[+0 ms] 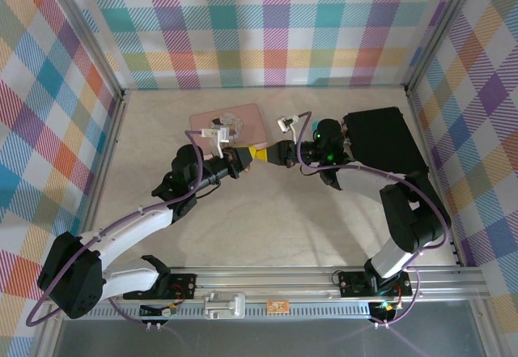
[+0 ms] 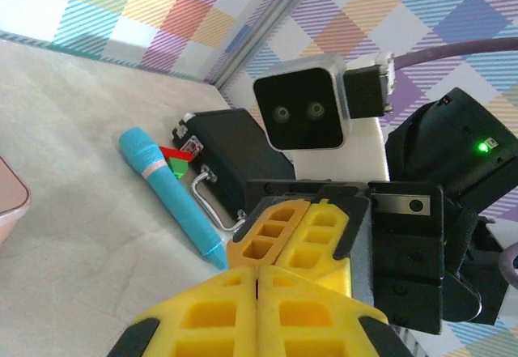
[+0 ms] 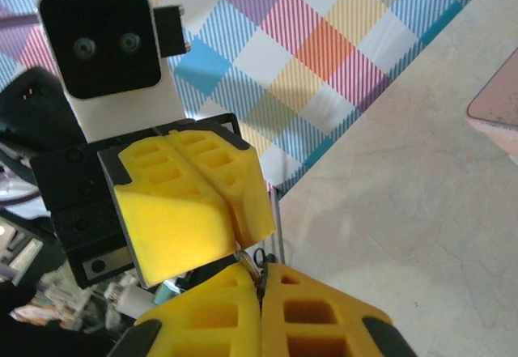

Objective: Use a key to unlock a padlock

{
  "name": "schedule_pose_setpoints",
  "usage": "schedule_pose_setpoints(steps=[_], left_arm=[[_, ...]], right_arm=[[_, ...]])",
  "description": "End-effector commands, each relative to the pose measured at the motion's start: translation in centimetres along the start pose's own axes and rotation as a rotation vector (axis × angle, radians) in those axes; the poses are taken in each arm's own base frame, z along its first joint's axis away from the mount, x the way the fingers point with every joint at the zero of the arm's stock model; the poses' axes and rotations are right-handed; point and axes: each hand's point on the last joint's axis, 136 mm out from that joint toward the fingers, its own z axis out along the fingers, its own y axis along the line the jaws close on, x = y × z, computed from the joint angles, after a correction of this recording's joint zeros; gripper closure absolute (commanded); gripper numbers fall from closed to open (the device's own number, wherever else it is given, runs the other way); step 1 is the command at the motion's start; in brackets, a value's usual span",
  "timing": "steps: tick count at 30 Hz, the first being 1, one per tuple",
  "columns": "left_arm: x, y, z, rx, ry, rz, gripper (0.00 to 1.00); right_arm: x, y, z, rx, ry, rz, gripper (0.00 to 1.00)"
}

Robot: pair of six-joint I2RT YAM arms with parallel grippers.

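The step in hand looks like the passing of the key from the left claw to the right: both arms meet tip to tip above the pale, faintly marbled table [image 1: 267, 227], and the next move calls for the left claw to open and let go while the right holds firm.

The hard black case [image 1: 376, 138], boxy with a thin wire handle, lies behind the right claw [image 3: 261, 284]. The flat pink tin [image 1: 231, 121], a rounded rectangle with a printed lid, sits just beyond the left claw [image 2: 257, 280]. Each claw ends in chunky yellow pads of ribbed, honeycombed plastic, and on both the jaws are pressed together with no gap visible. The two noses touch, or nearly so.

A smooth teal marker [image 2: 170, 195], a slim tube with a pink band, lies beside the case, off to the far side of the right claw.

Smallest is a thin silvery loop [image 3: 249, 257] of bright wire, showing just where the right claw's tips meet the left one's pads. It is likely part of the key; the view is too cramped to say for sure. Only the key is, in my judgement, pinched at that junction.
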Motion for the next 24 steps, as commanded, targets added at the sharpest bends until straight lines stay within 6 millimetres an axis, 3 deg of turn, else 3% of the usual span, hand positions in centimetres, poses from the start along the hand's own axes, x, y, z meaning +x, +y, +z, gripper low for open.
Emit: schedule_pose_setpoints(steps=[1, 2, 7, 8, 15, 20, 24], left_arm=[[-0.2, 0.0, -0.4, 0.006, -0.019, -0.002, 0.98], [-0.3, 0.1, -0.6, -0.007, -0.022, -0.004, 0.92], [-1.3, 1.8, -1.9, -0.127, -0.077, -0.009, 0.39], [-1.5, 2.3, -2.2, -0.154, -0.088, -0.019, 0.34], [-1.0, 6.3, -4.0, -0.343, -0.148, -0.11, 0.23], [1.4, 9.7, -4.8, -0.458, -0.168, -0.199, 0.21], [4.0, 11.8, -4.3, -0.56, -0.115, -0.193, 0.2]], right_arm=[[-0.2, 0.4, 0.2, -0.018, -0.008, -0.049, 1.0], [-0.2, 0.4, 0.1, -0.014, -0.008, -0.05, 1.0], [0.5, -0.8, -0.7, 0.057, -0.003, -0.027, 1.0], [0.6, -1.1, -0.9, 0.073, -0.002, -0.026, 1.0], [2.4, -4.9, -3.2, 0.309, 0.003, 0.072, 1.0], [3.4, -7.8, -5.5, 0.482, 0.002, 0.13, 1.0], [3.8, -9.2, -7.3, 0.622, 0.021, 0.131, 1.0]])
